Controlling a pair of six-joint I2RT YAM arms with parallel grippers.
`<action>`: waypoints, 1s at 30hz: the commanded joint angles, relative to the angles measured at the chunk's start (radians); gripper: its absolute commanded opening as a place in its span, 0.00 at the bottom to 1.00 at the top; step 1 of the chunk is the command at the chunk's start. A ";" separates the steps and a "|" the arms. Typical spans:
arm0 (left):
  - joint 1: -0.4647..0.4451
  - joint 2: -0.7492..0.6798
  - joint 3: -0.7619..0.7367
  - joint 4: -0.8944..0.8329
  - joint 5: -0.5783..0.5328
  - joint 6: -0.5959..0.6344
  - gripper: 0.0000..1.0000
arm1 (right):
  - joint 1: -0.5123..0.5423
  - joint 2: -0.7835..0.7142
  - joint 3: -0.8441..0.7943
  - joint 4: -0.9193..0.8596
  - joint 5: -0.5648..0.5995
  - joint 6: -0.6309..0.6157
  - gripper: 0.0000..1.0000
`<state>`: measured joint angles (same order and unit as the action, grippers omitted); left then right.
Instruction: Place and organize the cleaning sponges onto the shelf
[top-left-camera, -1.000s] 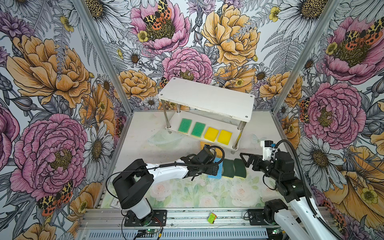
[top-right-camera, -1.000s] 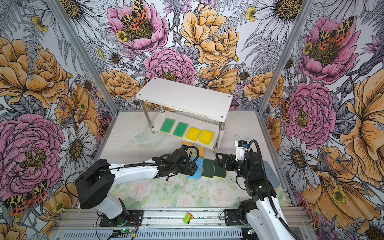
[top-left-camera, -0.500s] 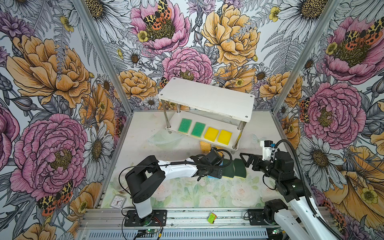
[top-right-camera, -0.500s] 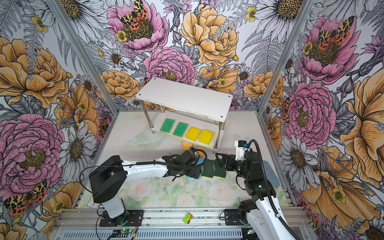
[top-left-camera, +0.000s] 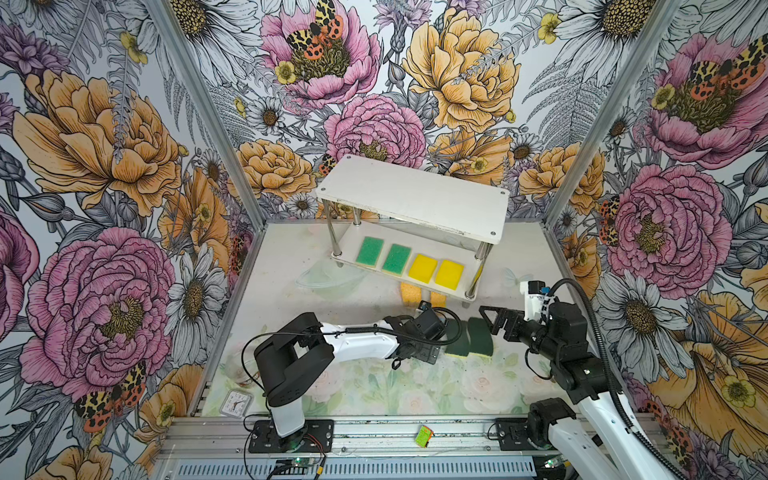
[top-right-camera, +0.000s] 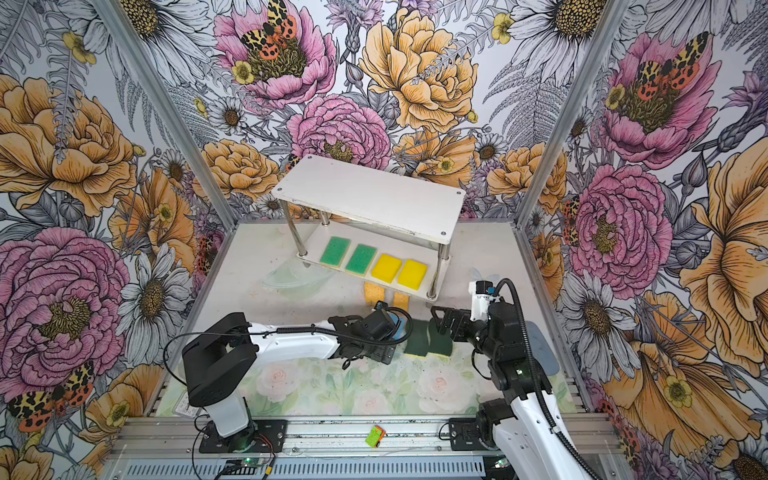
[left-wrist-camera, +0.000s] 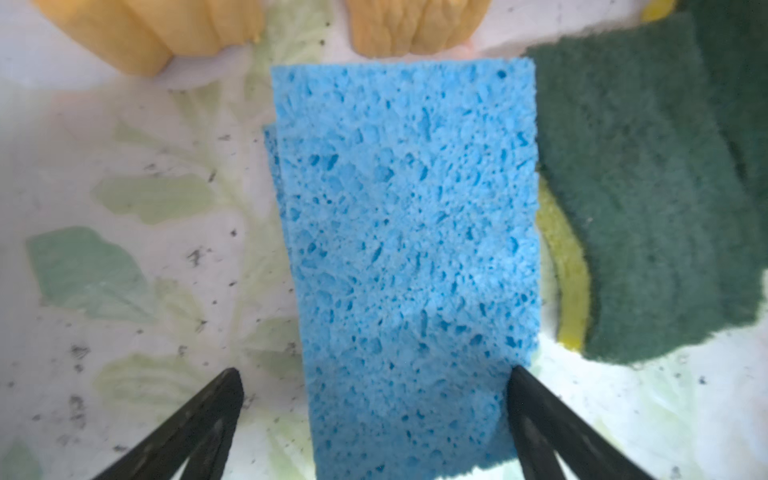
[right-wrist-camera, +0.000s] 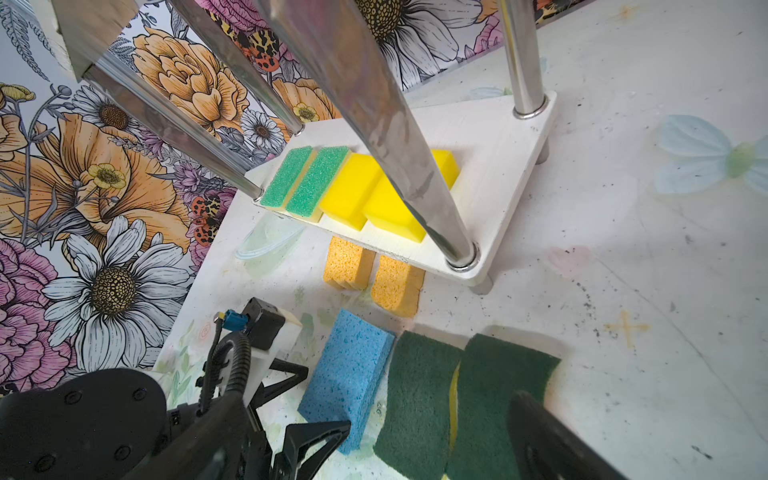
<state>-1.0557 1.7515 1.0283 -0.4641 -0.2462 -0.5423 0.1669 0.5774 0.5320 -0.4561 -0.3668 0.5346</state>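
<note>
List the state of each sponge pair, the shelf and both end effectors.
shelf: upright.
green-topped sponges: flat on its lower board.
yellow sponges: flat on lower board.
orange sponges: on table at shelf's front edge.
blue sponges: stacked on table, ungripped.
dark green sponges: flat on table.
left end effector: open, straddling blue stack.
right end effector: open, empty.

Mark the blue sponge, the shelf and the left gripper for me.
blue sponge (left-wrist-camera: 407, 249): left wrist view, middle of its porous top face.
shelf (top-left-camera: 415, 195): in a top view, bare middle of the upper board.
left gripper (left-wrist-camera: 374, 372): left wrist view, midway between its fingertips.
</note>
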 joint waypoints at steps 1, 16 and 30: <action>0.033 -0.054 -0.066 -0.090 -0.083 0.016 0.99 | 0.006 -0.001 -0.009 0.005 0.009 0.000 1.00; 0.044 -0.182 -0.074 -0.085 -0.038 0.113 0.99 | 0.006 -0.002 -0.007 0.005 0.011 0.003 1.00; 0.051 -0.279 -0.113 -0.017 0.077 0.128 0.99 | 0.005 0.012 -0.004 0.005 0.014 0.000 1.00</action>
<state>-1.0103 1.5032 0.9348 -0.5312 -0.2405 -0.4366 0.1669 0.5858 0.5320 -0.4561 -0.3664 0.5346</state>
